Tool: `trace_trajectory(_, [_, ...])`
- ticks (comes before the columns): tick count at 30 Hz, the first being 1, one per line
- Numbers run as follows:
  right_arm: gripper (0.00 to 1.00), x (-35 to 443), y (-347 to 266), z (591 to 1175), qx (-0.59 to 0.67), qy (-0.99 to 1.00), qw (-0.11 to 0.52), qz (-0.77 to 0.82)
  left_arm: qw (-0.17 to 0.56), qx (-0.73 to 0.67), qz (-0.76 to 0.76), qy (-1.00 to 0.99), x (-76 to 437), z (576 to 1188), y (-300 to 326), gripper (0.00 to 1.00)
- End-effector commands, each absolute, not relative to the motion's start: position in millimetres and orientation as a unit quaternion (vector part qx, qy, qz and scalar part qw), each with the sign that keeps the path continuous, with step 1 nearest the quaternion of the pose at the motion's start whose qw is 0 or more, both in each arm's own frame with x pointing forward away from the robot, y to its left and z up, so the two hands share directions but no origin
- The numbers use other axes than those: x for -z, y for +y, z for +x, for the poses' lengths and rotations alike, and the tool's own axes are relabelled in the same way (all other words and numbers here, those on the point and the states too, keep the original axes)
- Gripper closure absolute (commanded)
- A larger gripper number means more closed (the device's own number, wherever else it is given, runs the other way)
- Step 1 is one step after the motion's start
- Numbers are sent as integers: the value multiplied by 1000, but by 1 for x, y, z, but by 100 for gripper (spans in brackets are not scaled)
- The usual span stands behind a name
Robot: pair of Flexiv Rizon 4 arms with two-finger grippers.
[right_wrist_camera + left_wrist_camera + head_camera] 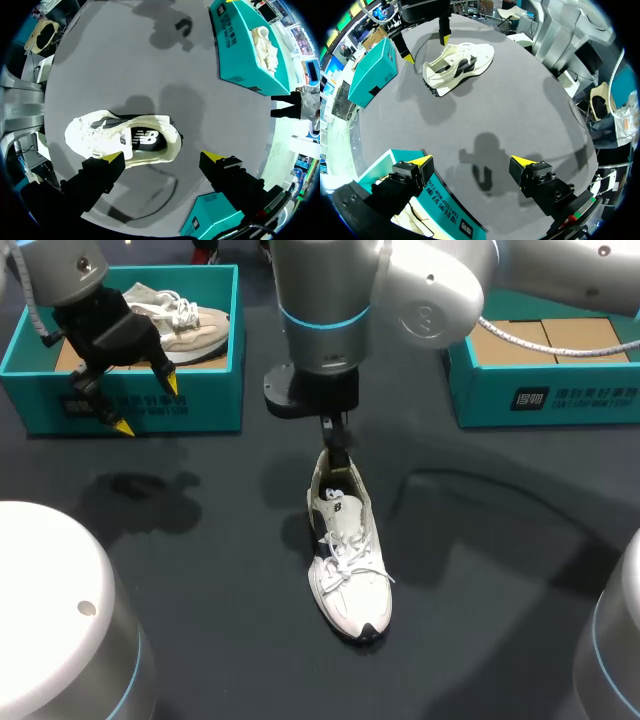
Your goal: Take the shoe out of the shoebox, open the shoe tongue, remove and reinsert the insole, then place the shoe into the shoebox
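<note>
Currently the white sneaker [348, 560] stands on its sole mid-tabletop [500, 540], outside both boxes, laced, with its toe toward the robot and its heel toward the far side. Handling, as judged: light, with a soft fabric upper that should buckle under a pinch, while the sole and heel counter look stiffer. The tongue [142, 137] looks floppy, and the insole is probably thin, bendy and held only by friction. The heel collar or the sole's sides look like the best hold for steadying. The tongue's free top edge is the place to pinch for opening, and the insole's heel end for pulling it out. A one-sided tug may tip or drag the shoe, so a second arm would help. Right arm: comes in from the right and reaches past the middle, wrist pointing straight down over the heel. The right fingers [112, 159] are spread wide and grip nothing. One tip hangs at the shoe's heel opening, the other past the heel over bare tabletop; contact cannot be told. Left arm: poised over the near wall of the left teal shoebox [215, 390], which holds a beige shoe [185, 325]. The left fingers [521, 161] are spread and empty, well apart from the sneaker. The right teal shoebox [560, 395] shows only cardboard inside.
</note>
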State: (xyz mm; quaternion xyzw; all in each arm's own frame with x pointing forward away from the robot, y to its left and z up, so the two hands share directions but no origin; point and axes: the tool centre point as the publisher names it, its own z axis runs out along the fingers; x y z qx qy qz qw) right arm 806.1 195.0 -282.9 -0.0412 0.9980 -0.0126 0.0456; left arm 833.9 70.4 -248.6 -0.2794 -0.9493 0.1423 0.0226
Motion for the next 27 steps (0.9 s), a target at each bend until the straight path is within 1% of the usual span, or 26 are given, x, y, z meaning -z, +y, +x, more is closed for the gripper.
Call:
trace_trajectory(1, [0, 295, 185, 822, -10, 1000, 17, -1, 22, -141, -279, -950, 248, 833, 71, 0])
trace_trajectory(12, [0, 295, 185, 822, -10, 1000, 17, -1, 22, -141, -279, -950, 248, 833, 71, 0])
trace_trajectory(18, [0, 322, 189, 832, -15, 1000, 9, -12, 22, -141, -279, -950, 248, 833, 71, 0])
trace_trajectory(27, [0, 346, 191, 841, -21, 1000, 10, -13, 22, -141, -279, -950, 248, 833, 71, 0])
